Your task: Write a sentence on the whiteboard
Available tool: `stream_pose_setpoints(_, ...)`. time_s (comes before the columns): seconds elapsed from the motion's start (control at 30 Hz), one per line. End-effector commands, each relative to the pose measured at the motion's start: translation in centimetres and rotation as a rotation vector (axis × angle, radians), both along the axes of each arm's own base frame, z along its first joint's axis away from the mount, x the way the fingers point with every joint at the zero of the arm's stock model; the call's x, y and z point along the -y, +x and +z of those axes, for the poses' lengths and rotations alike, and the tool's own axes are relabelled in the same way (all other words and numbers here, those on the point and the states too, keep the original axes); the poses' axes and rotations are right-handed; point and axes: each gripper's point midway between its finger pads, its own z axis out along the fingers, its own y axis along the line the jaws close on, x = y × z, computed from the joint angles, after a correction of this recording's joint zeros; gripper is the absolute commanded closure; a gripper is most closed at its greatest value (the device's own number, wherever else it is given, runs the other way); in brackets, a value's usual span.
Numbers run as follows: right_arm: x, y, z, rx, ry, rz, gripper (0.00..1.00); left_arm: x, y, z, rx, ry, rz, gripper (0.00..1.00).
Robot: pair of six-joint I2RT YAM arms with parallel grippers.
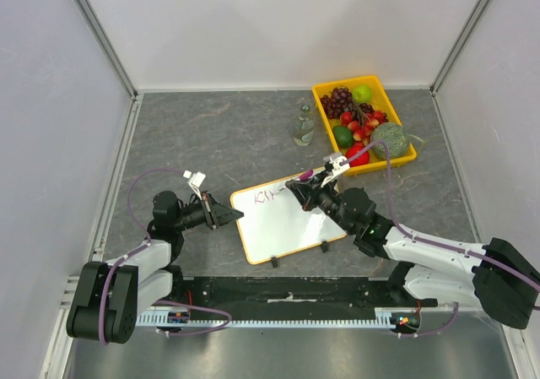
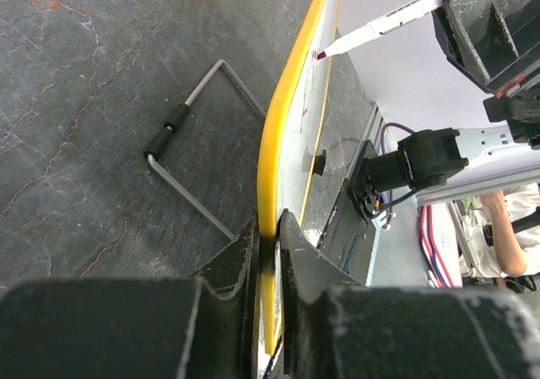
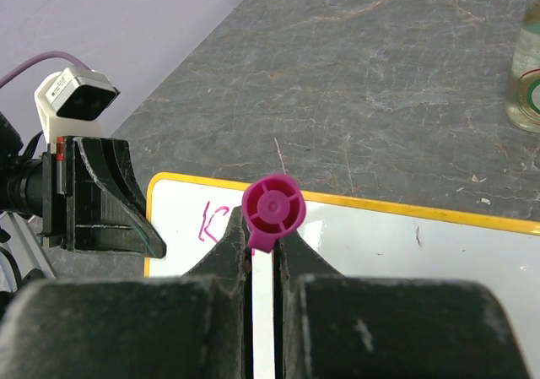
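Note:
The whiteboard (image 1: 283,227), white with a yellow rim, lies tilted on the dark table. My left gripper (image 1: 237,216) is shut on its left edge; in the left wrist view the yellow rim (image 2: 283,126) runs between that gripper's (image 2: 268,227) jaws. My right gripper (image 1: 305,190) is shut on a marker (image 1: 309,175) with a pink cap end (image 3: 272,208), standing over the board's upper left part. The marker tip (image 2: 322,55) touches the board face. Of the sentence, pink strokes (image 3: 209,221) like a "K" and two more letter-like marks show near the top left corner.
A yellow fruit tray (image 1: 319,102) with grapes, strawberries and green fruit stands at the back right. A small clear bottle (image 1: 304,126) stands just left of it. A wire stand (image 2: 198,143) juts out beneath the board. Enclosure walls close the table's sides and back.

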Motion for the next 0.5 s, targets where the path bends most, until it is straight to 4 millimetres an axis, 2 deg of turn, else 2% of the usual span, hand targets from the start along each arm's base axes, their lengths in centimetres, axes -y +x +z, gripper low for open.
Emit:
stream_pose_setpoints(0.0,0.1,1.3,1.9,0.034,0.022,-0.05,1.0,0.0,0.6,0.5,0.053,0.012,-0.003,0.98)
stream_pose_setpoints(0.47,1.1,1.9,1.2,0.022,-0.006,-0.075,1.0,0.0,0.6,0.5,0.051,0.012,-0.004,0.98)
